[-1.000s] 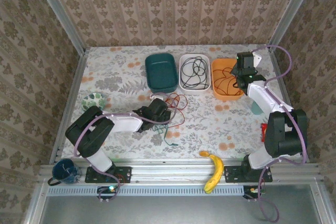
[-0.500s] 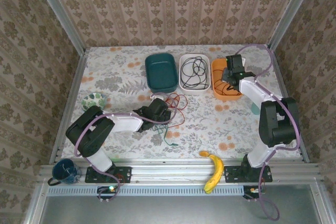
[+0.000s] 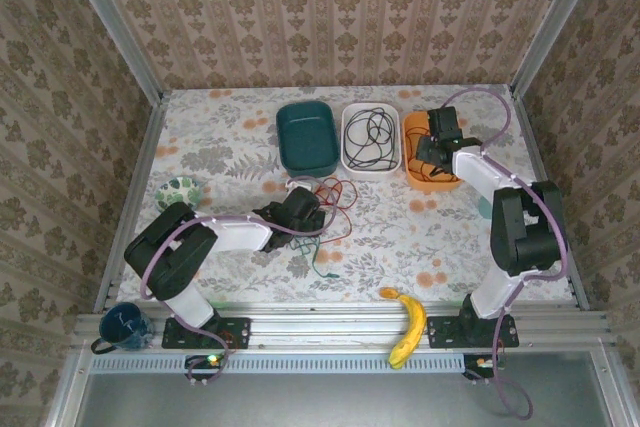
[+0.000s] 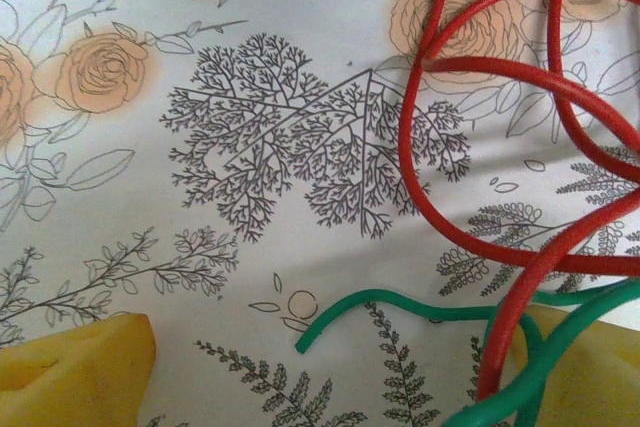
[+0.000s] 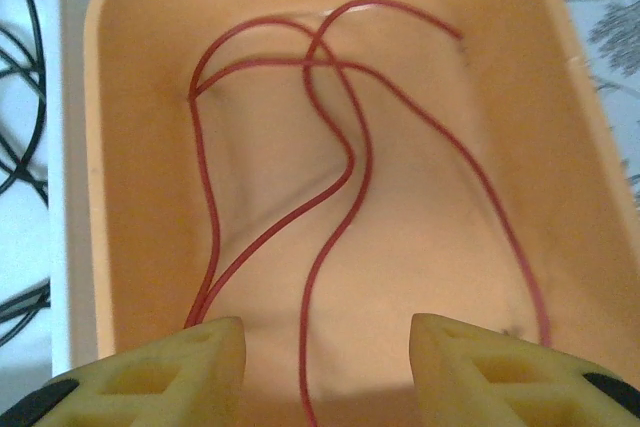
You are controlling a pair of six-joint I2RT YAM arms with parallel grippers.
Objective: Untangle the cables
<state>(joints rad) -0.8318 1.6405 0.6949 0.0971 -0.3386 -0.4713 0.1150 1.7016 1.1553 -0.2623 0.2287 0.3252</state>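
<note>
A tangle of red cable (image 3: 335, 192) and green cable (image 3: 318, 252) lies mid-table. My left gripper (image 3: 303, 211) sits low over its left side. In the left wrist view my left gripper (image 4: 330, 382) is open, with a green cable (image 4: 379, 296) end lying loose between the fingers (image 4: 80, 372) and thick red cable (image 4: 505, 325) loops to the right. My right gripper (image 3: 433, 151) hovers over the orange tray (image 3: 428, 184). My right gripper (image 5: 325, 367) is open above a thin red cable (image 5: 306, 303) lying in that orange tray (image 5: 120, 147). A black cable (image 3: 368, 132) rests in the white tray (image 3: 372, 173).
An empty teal tray (image 3: 307, 137) stands left of the white one. A patterned bowl (image 3: 180, 190) sits at the left, a blue mug (image 3: 122, 324) and a banana (image 3: 405, 327) at the near rail. A teal object (image 3: 487, 207) lies beside the right arm.
My right gripper has swung left from the orange tray's right edge to over the tray and has opened. The left arm has not moved.
</note>
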